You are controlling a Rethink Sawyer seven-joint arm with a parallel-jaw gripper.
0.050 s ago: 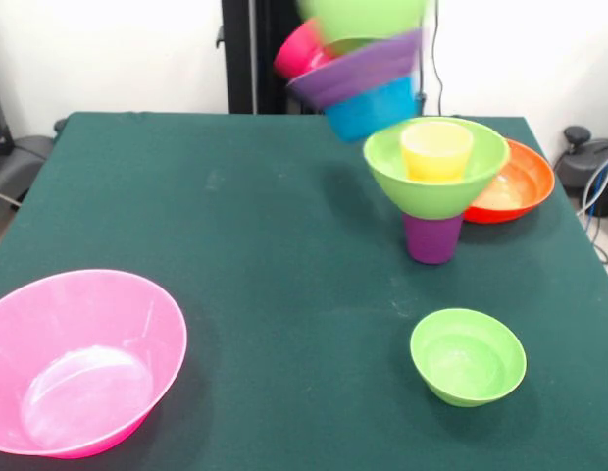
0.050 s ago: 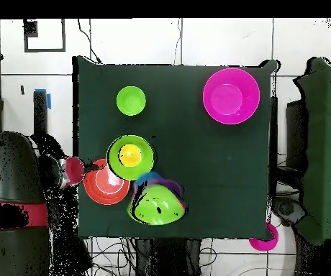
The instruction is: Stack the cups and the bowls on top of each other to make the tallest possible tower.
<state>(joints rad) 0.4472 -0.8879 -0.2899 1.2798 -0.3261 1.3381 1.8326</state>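
Observation:
A purple cup (image 1: pixel 432 239) stands upright on the green table and carries a lime green bowl (image 1: pixel 436 182) (image 2: pixel 131 157). A yellow cup (image 1: pixel 436 149) (image 2: pixel 130 153) sits inside that bowl. Up and left of this tower, a blurred, tilted cluster hangs in the air. It is made of a blue bowl (image 1: pixel 375 110), a wide purple bowl (image 1: pixel 358 71), a red cup (image 1: pixel 298 49) and a lime green bowl (image 1: pixel 368 18) (image 2: pixel 157 203). Nothing visibly holds it. No gripper shows in the front view.
An orange-red bowl (image 1: pixel 520 182) (image 2: pixel 105 183) lies right behind the tower. A small lime green bowl (image 1: pixel 469 355) (image 2: pixel 130 100) and a large pink bowl (image 1: pixel 80 363) (image 2: pixel 231 95) sit apart near the front. Cables and chair bases ring the table (image 1: pixel 235 226).

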